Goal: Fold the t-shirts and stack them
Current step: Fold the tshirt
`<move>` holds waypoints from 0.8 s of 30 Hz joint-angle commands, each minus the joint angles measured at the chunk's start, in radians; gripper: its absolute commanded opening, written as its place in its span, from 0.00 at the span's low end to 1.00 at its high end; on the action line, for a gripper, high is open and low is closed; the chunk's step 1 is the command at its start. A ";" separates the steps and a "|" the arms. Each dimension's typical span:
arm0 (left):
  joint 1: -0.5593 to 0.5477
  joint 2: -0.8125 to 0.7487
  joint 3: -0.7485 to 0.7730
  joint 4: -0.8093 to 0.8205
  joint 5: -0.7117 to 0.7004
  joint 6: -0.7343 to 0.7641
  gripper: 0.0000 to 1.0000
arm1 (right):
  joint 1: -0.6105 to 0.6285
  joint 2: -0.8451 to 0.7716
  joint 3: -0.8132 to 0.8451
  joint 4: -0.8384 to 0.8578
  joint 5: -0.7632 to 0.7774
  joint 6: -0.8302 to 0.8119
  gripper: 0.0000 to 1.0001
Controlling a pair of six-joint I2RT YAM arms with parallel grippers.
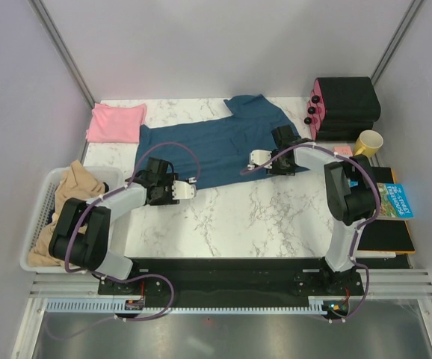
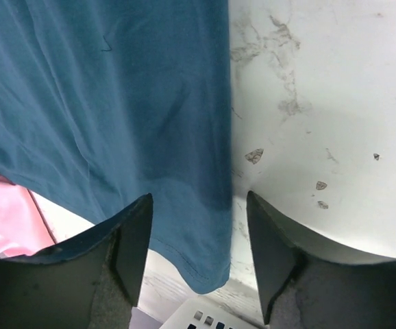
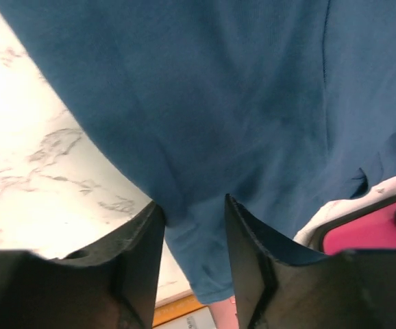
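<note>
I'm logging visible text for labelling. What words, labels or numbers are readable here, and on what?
"SECRET": on the cover of the blue book at the table's right. This reading is uncertain, and the rest of the title is too small to read.
No text shows on the teal t-shirt, the pink t-shirt or the yellow mug.

Marble table point(image 1: 276, 217): teal t-shirt point(image 1: 216, 146) at twelve o'clock, pink t-shirt point(image 1: 116, 122) at ten, yellow mug point(image 1: 368, 142) at two
</note>
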 commanded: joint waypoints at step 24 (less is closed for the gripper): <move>-0.002 -0.347 -0.181 -0.339 0.156 0.166 0.02 | 0.030 -0.241 -0.273 -0.256 -0.045 -0.027 0.00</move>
